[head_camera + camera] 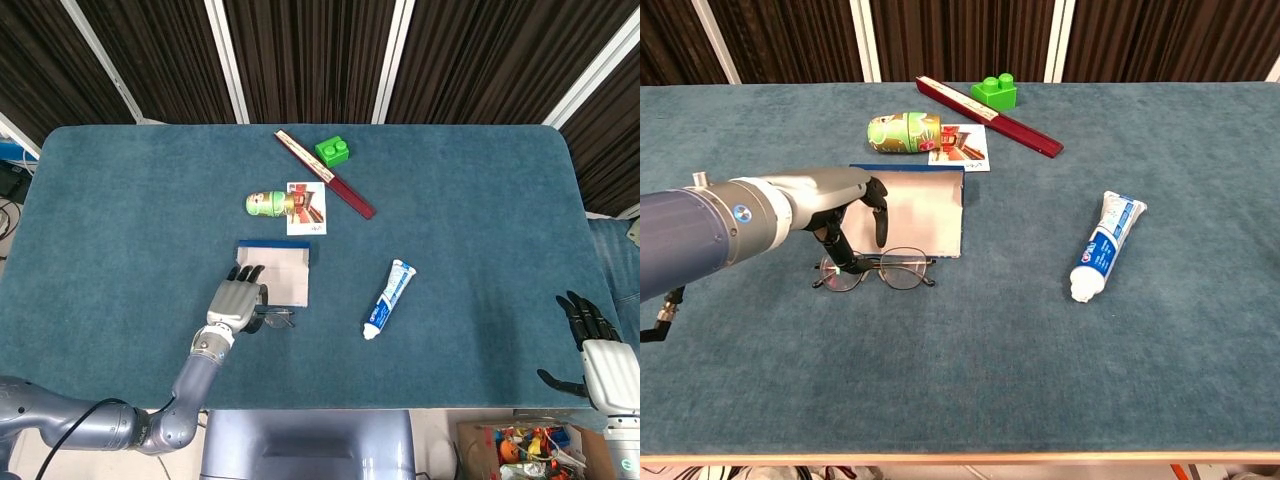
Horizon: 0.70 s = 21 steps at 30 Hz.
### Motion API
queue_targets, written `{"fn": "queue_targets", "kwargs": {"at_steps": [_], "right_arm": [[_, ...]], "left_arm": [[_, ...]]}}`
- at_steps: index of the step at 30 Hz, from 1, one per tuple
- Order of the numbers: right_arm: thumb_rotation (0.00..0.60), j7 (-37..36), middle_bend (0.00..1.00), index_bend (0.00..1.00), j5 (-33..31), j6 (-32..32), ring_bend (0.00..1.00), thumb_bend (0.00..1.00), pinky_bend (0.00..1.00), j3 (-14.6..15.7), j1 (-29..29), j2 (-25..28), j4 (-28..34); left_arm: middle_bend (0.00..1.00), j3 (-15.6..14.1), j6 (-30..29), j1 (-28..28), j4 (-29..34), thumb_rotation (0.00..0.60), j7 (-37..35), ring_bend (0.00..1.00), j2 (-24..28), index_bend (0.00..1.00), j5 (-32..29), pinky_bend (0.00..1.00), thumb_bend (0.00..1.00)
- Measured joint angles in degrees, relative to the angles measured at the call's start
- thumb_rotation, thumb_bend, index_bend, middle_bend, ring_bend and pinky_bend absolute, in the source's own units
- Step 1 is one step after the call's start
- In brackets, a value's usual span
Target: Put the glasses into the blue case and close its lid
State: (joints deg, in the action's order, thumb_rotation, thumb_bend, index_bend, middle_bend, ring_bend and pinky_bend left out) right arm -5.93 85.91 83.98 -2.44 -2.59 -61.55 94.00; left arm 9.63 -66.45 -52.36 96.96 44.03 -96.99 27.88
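The blue case (288, 272) (922, 208) lies open on the table, its pale grey lining facing up. The wire-rimmed glasses (274, 318) (890, 270) lie folded just in front of the case's near edge. My left hand (238, 298) (845, 200) hovers over the case's left side and the left lens, fingers spread and curved downward. Its thumb reaches down to the left lens; I cannot tell whether it touches. It holds nothing. My right hand (592, 340) hangs off the table's near right corner, fingers apart and empty, seen only in the head view.
A toothpaste tube (388, 298) (1105, 245) lies right of the case. Behind the case are a green can (268, 203) (900, 132) on its side, a picture card (308, 208) (965, 148), a long red strip (325, 175) (990, 115) and a green brick (332, 151) (995, 92).
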Motion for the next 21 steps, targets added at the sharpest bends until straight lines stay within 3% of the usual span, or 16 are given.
{"fn": "queue_targets", "kwargs": {"at_steps": [21], "right_arm": [[0.6,-0.18,0.0,0.0,-0.3,-0.46,0.03,0.09,0.18,0.03,-0.06,0.32,0.23]], "left_arm": [[0.07,-0.1,-0.49,-0.65,-3.04,0.6,1.62,0.0,-2.52,0.51,-0.16,0.0,0.34]]}}
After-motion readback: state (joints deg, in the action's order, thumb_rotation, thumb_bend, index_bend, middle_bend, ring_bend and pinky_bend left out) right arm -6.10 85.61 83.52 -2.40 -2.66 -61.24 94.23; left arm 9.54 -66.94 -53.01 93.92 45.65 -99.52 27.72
